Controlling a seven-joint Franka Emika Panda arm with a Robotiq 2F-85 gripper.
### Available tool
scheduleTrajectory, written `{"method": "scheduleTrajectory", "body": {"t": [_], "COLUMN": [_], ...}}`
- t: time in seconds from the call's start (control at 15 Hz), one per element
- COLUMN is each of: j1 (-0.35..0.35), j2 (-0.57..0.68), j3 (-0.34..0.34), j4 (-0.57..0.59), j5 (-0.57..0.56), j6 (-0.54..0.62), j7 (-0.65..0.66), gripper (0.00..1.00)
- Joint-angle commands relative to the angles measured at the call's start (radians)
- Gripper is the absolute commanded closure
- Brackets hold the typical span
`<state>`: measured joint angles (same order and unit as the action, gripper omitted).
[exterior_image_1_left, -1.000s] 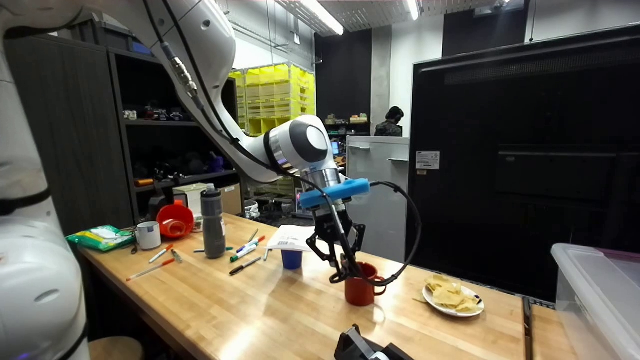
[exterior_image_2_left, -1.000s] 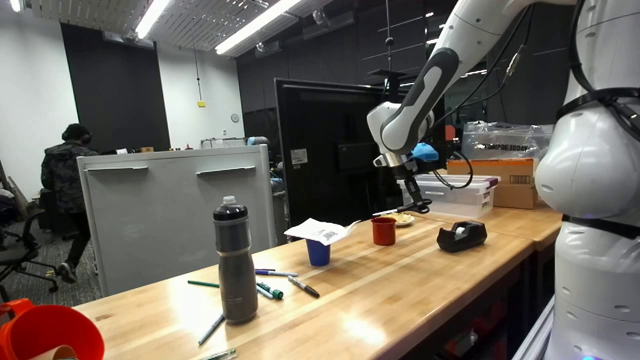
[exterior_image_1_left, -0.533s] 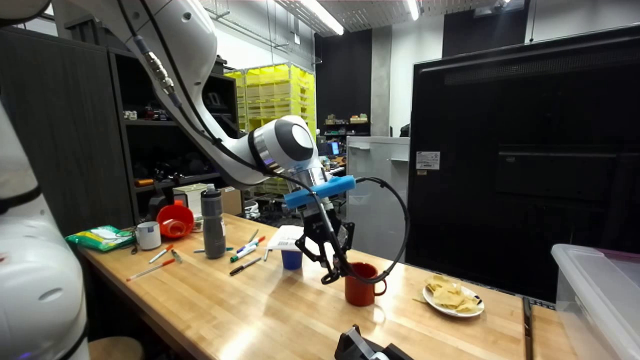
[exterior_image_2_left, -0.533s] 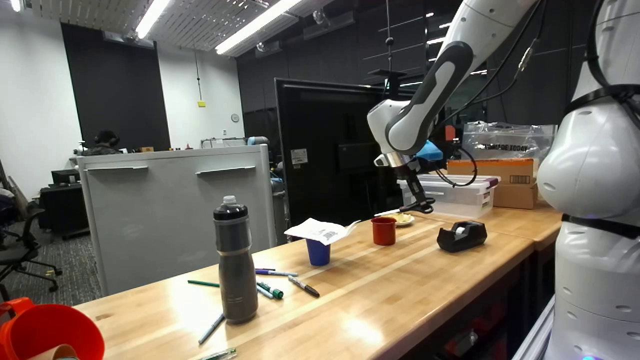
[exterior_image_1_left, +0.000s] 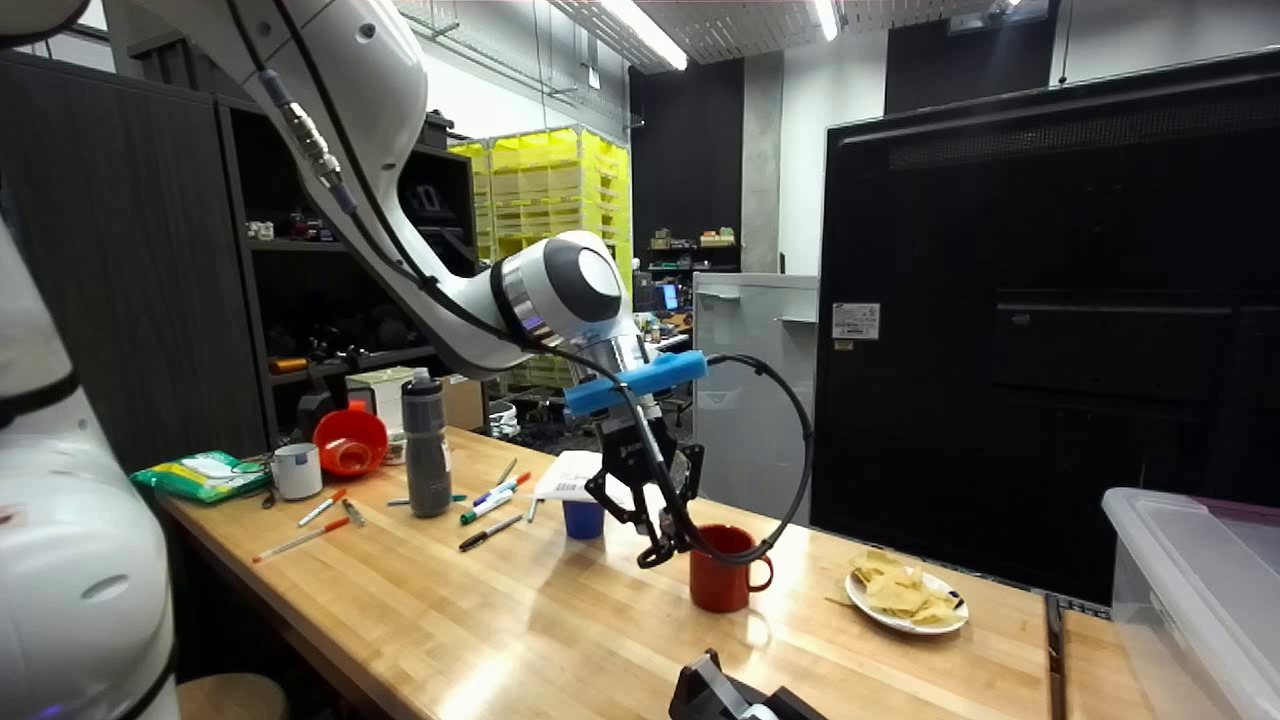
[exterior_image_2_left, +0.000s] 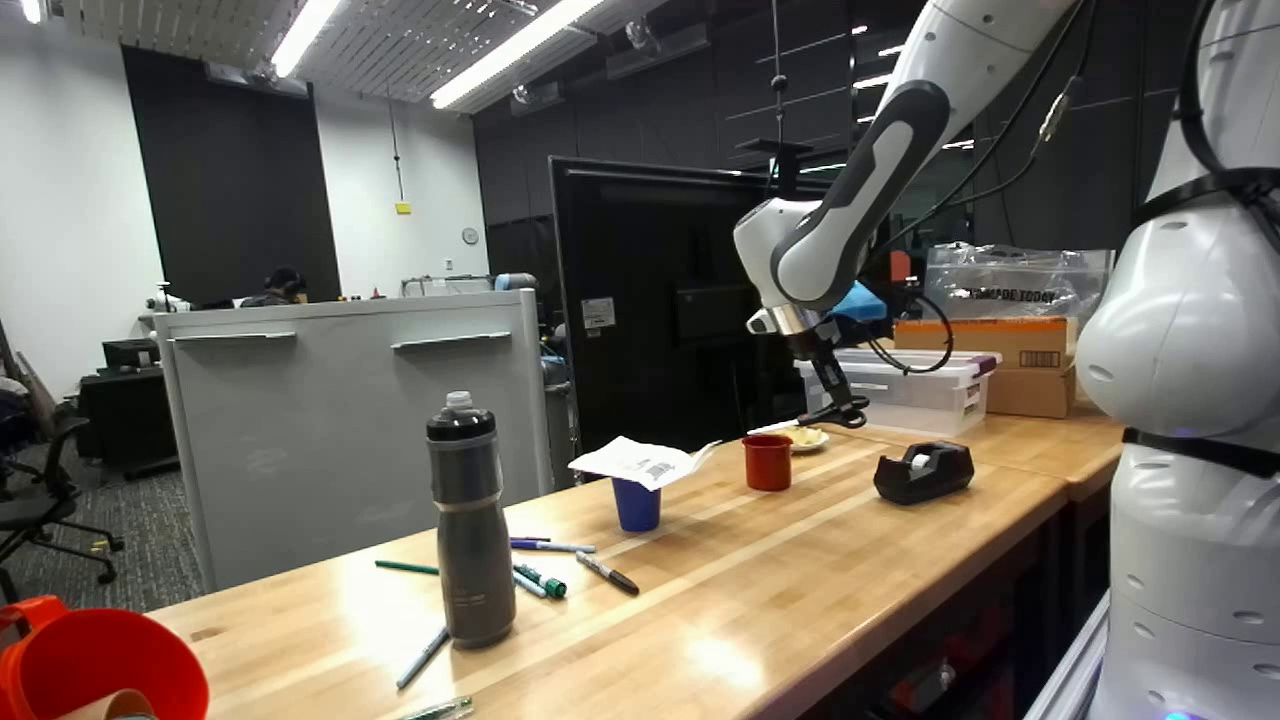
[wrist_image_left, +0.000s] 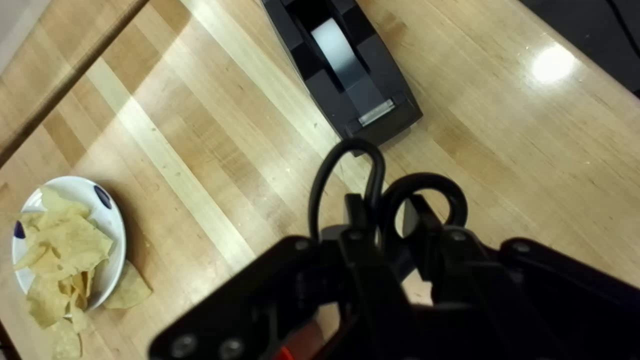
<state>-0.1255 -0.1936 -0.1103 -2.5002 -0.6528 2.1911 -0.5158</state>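
I have my gripper (wrist_image_left: 385, 220) closed on the scissors (exterior_image_2_left: 815, 416), pinching them by the black handles, and both loops stick out past my grip in the wrist view. I hold them up off the table (wrist_image_left: 225, 135); in an exterior view the pale blades point away from me, tilted slightly downward, and appear just above the rim of the red mug (exterior_image_2_left: 768, 465). I cannot tell whether they lie right over it or to one side. The blue cup (exterior_image_2_left: 637, 507) stands apart from the mug, with paper (exterior_image_2_left: 635, 460) across its top. In the wrist view I see the plate (wrist_image_left: 112, 225) of chips (wrist_image_left: 70, 245) off to one side and the tape dispenser (wrist_image_left: 345, 75) past the handles. The bottle (exterior_image_2_left: 475, 540) stands upright near some pens (exterior_image_2_left: 608, 574).
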Motion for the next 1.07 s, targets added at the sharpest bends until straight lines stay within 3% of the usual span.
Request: {"method": "scheduleTrajectory", "body": {"t": [0.0, 0.47, 1.0], "j1": [0.027, 0.054, 0.081], "j2": [-0.042, -0.03, 0.038], "j3": [-0.002, 0.006, 0.024], "j4": [-0.023, 0.025, 0.179], "j5": [-0.005, 0.017, 0.133], "j6": [-0.016, -0.039, -0.16], "j7": [-0.077, -0.164, -0.2], "gripper": [0.94, 0.94, 0.94]}}
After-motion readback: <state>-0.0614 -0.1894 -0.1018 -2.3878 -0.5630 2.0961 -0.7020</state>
